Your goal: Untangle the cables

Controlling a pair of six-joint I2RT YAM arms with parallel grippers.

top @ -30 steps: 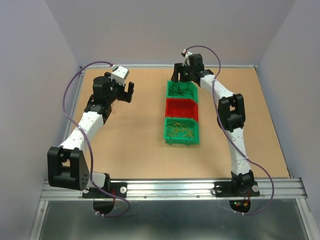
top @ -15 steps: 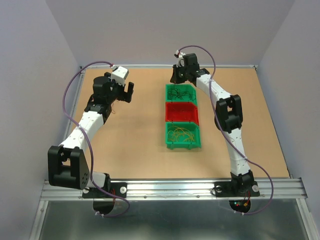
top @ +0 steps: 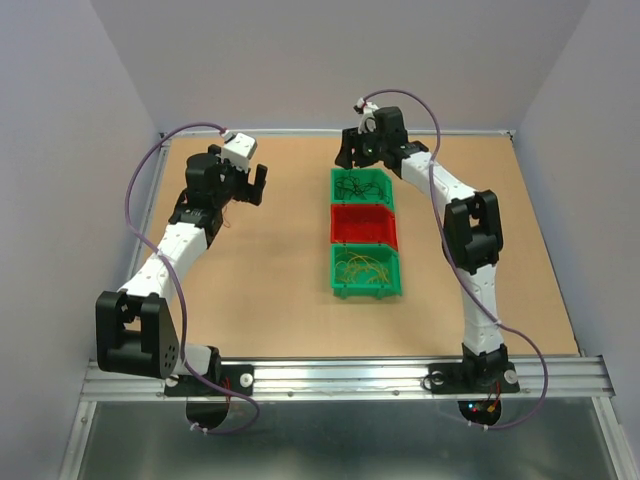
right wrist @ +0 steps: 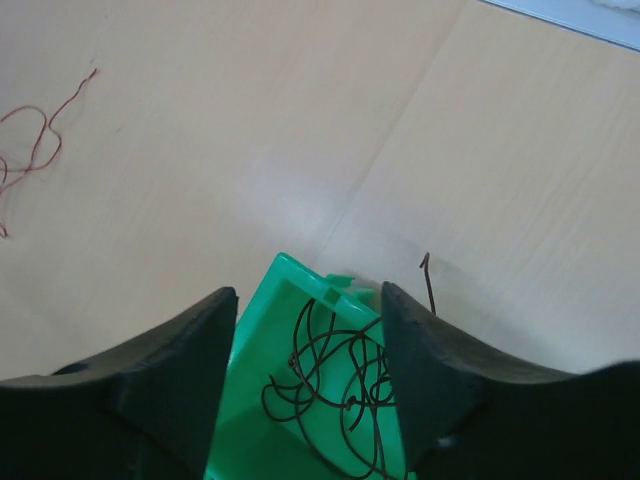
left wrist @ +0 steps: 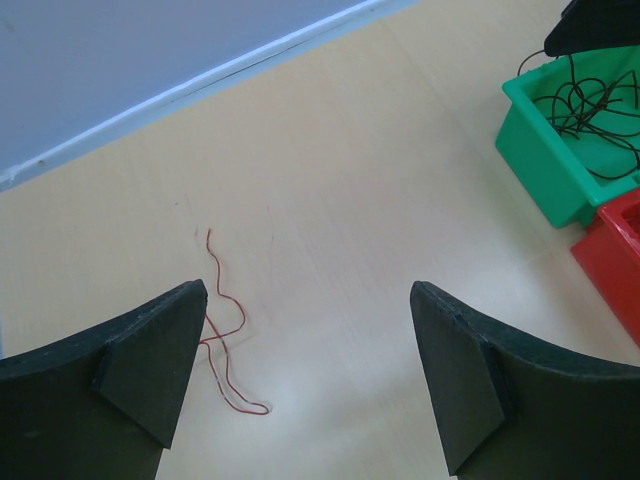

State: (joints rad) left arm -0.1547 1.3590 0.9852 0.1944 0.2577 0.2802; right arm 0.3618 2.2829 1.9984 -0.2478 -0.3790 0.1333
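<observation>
Top external view. I see three bins standing in a column at the centre of the table [top: 270, 290]: an upper green bin [top: 336, 186], a red bin [top: 364, 240] and a lower green bin [top: 366, 290], each touching the next. The cables are sorted by colour. The black cables [top: 360, 184] lie coiled in the upper green bin and the yellow cables [top: 363, 266] lie in the lower green bin. The left fingers [top: 256, 185] hang over bare table at the upper left of the frame, well apart from the bins. The right fingers [top: 346, 156] sit at the upper centre, just above the top left corner of the upper green bin.

Left wrist view. My left fingers stand wide apart, with only table surface and part of a red cable in view between them. A single red cable [left wrist: 222, 330] lies loose on the table at the lower left of the frame, its curls running beside and partly behind the left-hand finger. It does not touch that finger. The upper green bin shows at the upper right of the frame.

Right wrist view. My right fingers are parted, grasping nothing, and a corner of the upper green bin shows below the gap. One dark strand [right wrist: 428, 282] rises beside the right-hand finger. The red cable appears at the left edge of the frame.
</observation>
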